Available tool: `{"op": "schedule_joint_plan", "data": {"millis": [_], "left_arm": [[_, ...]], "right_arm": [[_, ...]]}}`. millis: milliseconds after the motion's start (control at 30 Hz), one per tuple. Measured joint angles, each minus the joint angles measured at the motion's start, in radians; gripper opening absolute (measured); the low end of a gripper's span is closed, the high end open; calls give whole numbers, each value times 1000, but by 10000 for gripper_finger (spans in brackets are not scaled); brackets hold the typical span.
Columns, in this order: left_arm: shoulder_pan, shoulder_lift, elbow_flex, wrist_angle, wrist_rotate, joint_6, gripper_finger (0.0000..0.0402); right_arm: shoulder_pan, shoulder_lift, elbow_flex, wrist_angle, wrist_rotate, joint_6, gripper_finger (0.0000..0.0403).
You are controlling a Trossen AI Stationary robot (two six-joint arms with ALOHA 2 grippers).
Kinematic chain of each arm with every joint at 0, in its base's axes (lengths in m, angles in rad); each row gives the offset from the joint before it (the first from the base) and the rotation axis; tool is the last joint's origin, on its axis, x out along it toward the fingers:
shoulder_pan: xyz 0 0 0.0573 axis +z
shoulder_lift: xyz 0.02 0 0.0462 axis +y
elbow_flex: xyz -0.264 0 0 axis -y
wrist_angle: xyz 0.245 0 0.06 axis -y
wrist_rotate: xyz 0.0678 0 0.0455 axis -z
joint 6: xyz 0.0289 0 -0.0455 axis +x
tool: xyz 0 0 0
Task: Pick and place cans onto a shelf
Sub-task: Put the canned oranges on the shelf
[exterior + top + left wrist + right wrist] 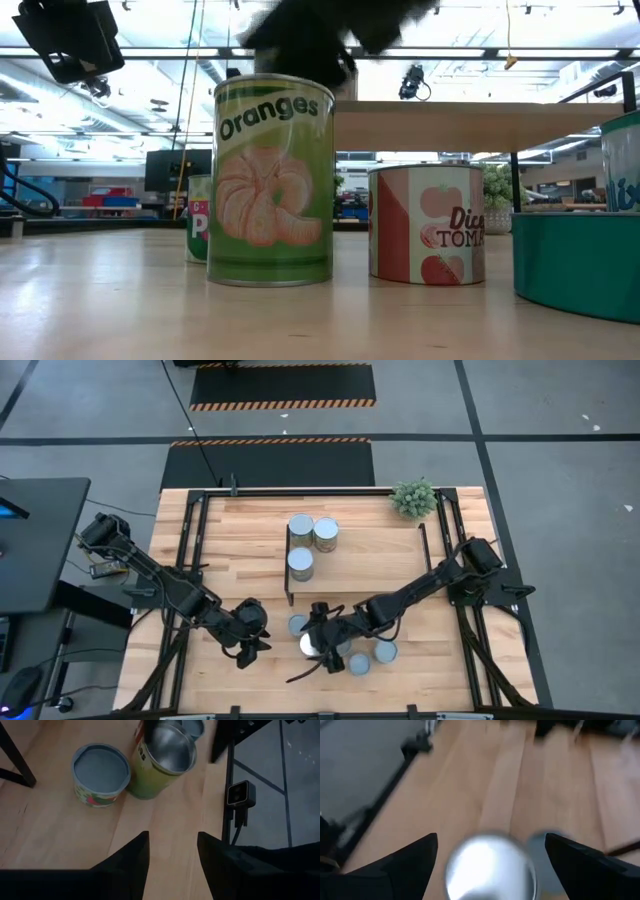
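Three cans (pixel 301 563) stand on the shelf (pixel 360 555) at the table's middle. Several more cans stand on the table in front of it. One is a green can labelled Oranges (pixel 272 180) with a silvery top (pixel 490 870). My right gripper (pixel 490 840) is open just above this can, one finger on either side of its top, with gaps showing. It also shows in the high view (pixel 316 640). The can stands upright on the table. My left gripper (pixel 172 837) is partly open and empty, low over the table to the left of the cans (pixel 252 643).
A can with a pale blue top (pixel 100 770) stands close beside the Oranges can, a tomato can (pixel 428 222) to its right, and a teal can (pixel 575 260) nearer the front. A small green plant (pixel 413 498) stands at the far right. A black frame rail (pixel 440 560) runs along the table's sides.
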Motion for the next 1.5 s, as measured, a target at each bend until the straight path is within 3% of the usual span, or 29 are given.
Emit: {"op": "schedule_joint_plan", "data": {"millis": [267,433,600,933,1133,1500], "left_arm": [[0,0,0,0,1,20,172],[0,0,0,0,1,45,172],[0,0,0,-4,1,45,172],[0,0,0,-19,2,42,172],[0,-1,0,-26,6,40,172],[0,-1,0,-39,13,41,172]], "right_arm": [[5,1,304,-347,15,57,374],[9,2,400,-431,44,42,374],[14,23,411,-419,57,86,373],[44,198,508,-444,64,103,373],[38,264,597,-645,92,87,373],[0,283,604,-741,41,85,375]]}}
